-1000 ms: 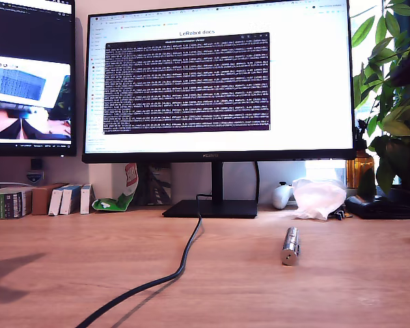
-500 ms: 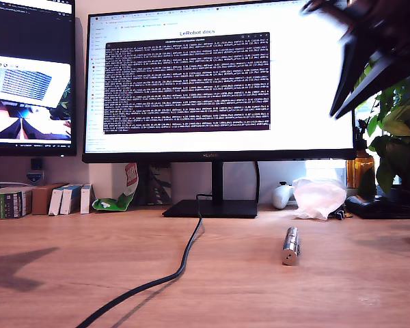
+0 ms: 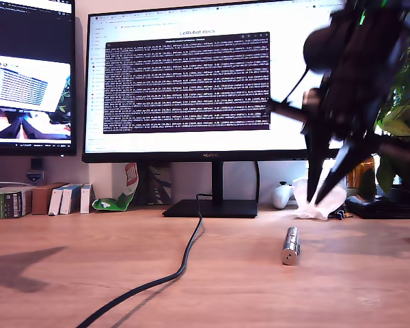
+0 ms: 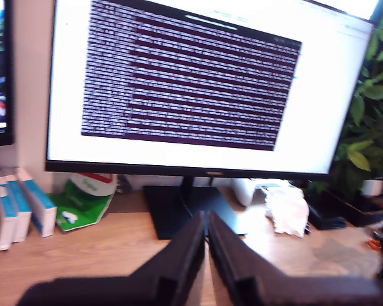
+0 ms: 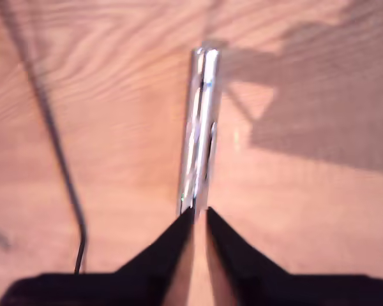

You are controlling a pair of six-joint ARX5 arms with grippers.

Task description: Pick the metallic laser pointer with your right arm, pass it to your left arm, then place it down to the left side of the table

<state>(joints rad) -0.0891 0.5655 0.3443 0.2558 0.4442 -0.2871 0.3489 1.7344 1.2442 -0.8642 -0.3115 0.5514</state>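
Exterior view, black cable [image 3: 171, 273] beside laser pointer [image 3: 290, 245], second gripper [image 3: 323, 195] fingers narrow above.

Pale wall [image 3: 80, 171], two lit monitors [image 3: 219, 82], leafy plant [image 3: 396, 102], small boxes [image 3: 27, 200]

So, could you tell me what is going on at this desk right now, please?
My second hand is above the metallic laser pointer, which lies on the wooden table toward the exterior view's right, not yet touched. In the second wrist view the fingers point along it, nearly together. My first hand, also nearly shut, faces the monitor and holds nothing. A black cable runs across the table.
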